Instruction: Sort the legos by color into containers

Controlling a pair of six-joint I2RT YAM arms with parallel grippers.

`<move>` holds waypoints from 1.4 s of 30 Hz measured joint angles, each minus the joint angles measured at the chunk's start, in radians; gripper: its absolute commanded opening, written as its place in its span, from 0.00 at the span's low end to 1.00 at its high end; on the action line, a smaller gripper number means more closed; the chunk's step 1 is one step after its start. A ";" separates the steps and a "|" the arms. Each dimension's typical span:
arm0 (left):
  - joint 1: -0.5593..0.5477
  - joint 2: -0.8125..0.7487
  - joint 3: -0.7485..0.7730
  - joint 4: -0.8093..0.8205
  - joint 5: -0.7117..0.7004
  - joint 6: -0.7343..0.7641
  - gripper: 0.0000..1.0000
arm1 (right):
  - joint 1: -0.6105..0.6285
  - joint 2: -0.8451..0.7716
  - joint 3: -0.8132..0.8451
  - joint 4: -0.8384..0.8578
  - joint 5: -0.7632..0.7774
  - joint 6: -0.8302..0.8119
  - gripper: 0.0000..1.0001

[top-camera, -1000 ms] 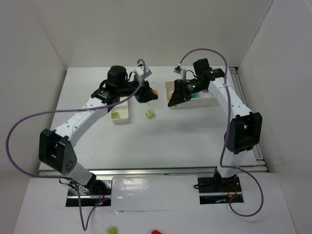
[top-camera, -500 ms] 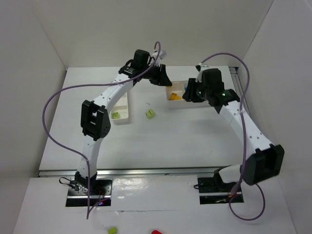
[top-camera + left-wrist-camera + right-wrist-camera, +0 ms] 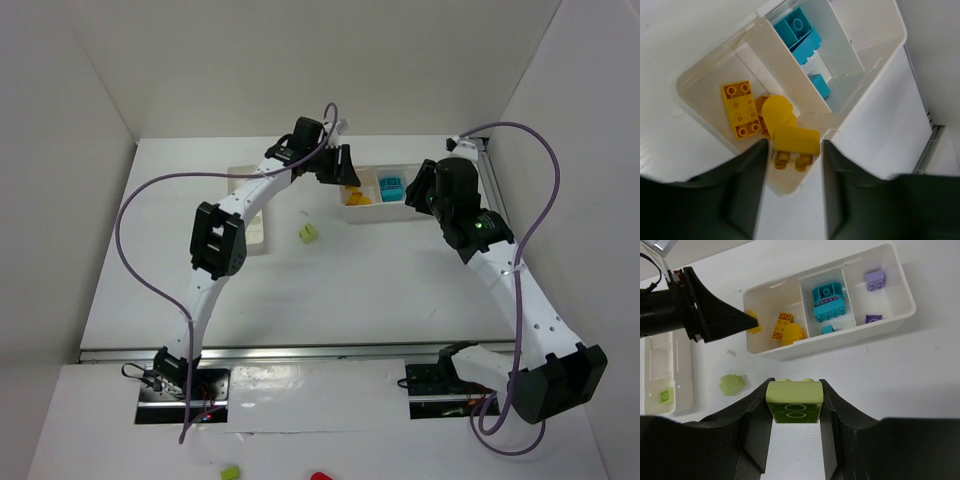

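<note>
- The white bench carries both trays and one stray brick.
- The wide tray lies toward the far side and has three compartments. One end holds yellow bricks, the middle holds teal bricks, and the other end holds two purple bricks.
- The narrow tray lies well apart from it on the left, partly under the left arm in the overhead view. A single small green brick sits in it.
- The left gripper hangs over the yellow end of the wide tray. A yellow brick sits between its fingers, studs pointing down. The fingers do not press on it but stand just off its sides.
- The right gripper is above the bench near the wide tray, pinching a lime brick by its two sides.
- A loose lime brick lies on the bench between the two trays, touching neither.
</note>
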 measured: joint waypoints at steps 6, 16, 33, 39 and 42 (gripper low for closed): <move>-0.011 0.010 0.003 0.019 -0.016 -0.027 1.00 | 0.000 0.005 0.000 0.000 -0.007 0.004 0.02; 0.029 -0.203 -0.195 0.024 -0.023 -0.022 1.00 | 0.077 0.201 0.023 0.074 -0.193 -0.061 0.02; 0.610 -0.873 -0.714 -0.209 -0.272 -0.042 1.00 | 0.512 0.883 0.520 0.253 -0.365 -0.225 0.12; 0.623 -0.873 -0.747 -0.274 -0.271 -0.041 1.00 | 0.543 1.089 0.698 0.242 -0.354 -0.238 0.65; 0.621 -0.873 -0.750 -0.289 -0.257 -0.040 1.00 | 0.552 1.154 0.760 0.228 -0.332 -0.241 0.82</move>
